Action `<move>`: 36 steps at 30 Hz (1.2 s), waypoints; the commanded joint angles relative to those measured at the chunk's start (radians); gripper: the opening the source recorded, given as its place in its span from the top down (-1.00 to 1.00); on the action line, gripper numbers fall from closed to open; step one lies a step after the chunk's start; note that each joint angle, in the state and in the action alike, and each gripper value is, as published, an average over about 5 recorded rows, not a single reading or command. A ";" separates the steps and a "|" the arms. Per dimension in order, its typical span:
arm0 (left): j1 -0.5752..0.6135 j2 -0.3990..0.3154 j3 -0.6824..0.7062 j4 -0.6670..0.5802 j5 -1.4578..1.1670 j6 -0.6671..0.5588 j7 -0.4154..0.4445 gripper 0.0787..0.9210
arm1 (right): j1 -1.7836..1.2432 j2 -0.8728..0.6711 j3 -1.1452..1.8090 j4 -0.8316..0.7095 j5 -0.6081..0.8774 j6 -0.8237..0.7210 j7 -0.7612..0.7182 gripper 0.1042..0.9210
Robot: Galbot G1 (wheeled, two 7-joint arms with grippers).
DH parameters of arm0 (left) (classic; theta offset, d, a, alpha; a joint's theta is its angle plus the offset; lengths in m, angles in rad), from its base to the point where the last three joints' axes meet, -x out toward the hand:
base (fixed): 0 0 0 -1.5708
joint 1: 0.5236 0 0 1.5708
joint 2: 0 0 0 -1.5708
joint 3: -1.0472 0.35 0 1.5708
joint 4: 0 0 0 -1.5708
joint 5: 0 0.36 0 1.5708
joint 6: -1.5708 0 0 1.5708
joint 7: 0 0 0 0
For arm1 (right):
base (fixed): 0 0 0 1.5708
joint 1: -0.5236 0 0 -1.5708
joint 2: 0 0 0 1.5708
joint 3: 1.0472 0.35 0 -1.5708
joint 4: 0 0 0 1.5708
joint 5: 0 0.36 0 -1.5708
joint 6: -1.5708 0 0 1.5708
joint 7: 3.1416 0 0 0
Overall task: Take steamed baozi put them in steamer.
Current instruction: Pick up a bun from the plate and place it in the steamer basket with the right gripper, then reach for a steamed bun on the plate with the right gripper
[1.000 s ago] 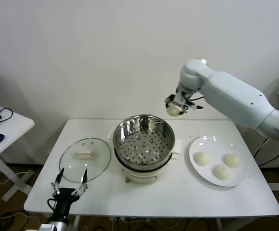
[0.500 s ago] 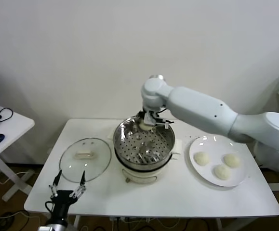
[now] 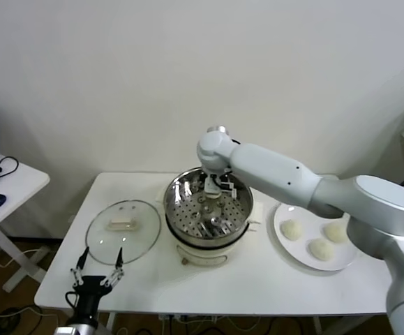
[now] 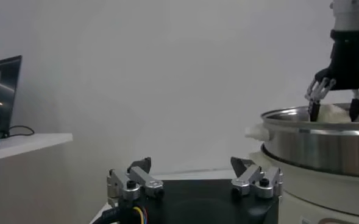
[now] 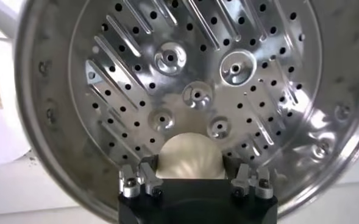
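Observation:
The steamer [image 3: 238,208] is a shiny perforated steel basket on a white pot base at the table's middle. My right gripper [image 3: 214,188] reaches down into its far side, shut on one cream-white baozi [image 5: 188,157], held just above the perforated bottom [image 5: 240,67]. The left wrist view shows that bun [image 4: 336,112] between the right gripper's fingers, just over the steamer's rim [image 4: 316,115]. Three more baozi [image 3: 321,248] lie on the white plate [image 3: 305,209] at the right. My left gripper [image 3: 100,273] is open and empty at the table's front left edge.
A flat glass lid [image 3: 123,230] lies on the table left of the steamer. A white side table [image 3: 10,185] with a blue mouse stands at the far left. The right arm spans from the right side over the plate's back edge.
My right gripper has carried the baozi left from above the steamer's right side and down into the steamer's far side. The left arm has not moved.

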 commanded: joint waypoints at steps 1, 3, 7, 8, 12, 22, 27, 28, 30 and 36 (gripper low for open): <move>0.001 0.000 -0.001 0.003 0.000 0.000 -0.001 -0.77 | -0.035 0.025 0.012 -0.053 -0.046 0.015 0.005 -0.48; 0.001 -0.001 -0.002 0.004 0.000 0.000 -0.001 -0.77 | -0.037 0.025 0.012 -0.053 -0.046 0.016 0.006 -0.49; 0.000 -0.002 -0.002 0.006 0.000 0.000 -0.001 -0.77 | -0.041 0.024 0.012 -0.054 -0.043 0.019 0.020 -0.53; -0.001 -0.002 -0.002 0.006 0.000 0.000 -0.001 -0.77 | -0.042 0.024 0.013 -0.056 -0.041 0.020 0.027 -0.57; -0.001 -0.003 -0.001 0.005 0.000 0.000 -0.002 -0.77 | -0.039 0.022 0.021 -0.052 -0.038 0.032 0.036 -0.73; -0.006 -0.001 -0.001 0.001 0.002 0.006 -0.002 -0.77 | 0.091 -0.092 0.022 0.102 0.103 0.055 -0.043 -0.76; -0.017 -0.002 0.006 0.001 0.013 0.015 -0.004 -0.77 | 0.213 -0.219 -0.021 0.180 0.315 -0.017 -0.074 -0.76; -0.019 -0.002 0.008 0.001 0.016 0.019 -0.004 -0.77 | 0.243 -0.247 -0.042 0.190 0.371 -0.053 -0.076 -0.76; -0.022 0.000 0.013 -0.001 0.017 0.024 0.002 -0.77 | 0.306 -0.311 -0.107 0.202 0.513 -0.157 -0.080 -0.76; -0.037 0.003 0.032 -0.006 0.020 0.027 0.018 -0.77 | 0.393 -0.461 -0.262 0.148 0.934 -0.432 -0.073 -0.76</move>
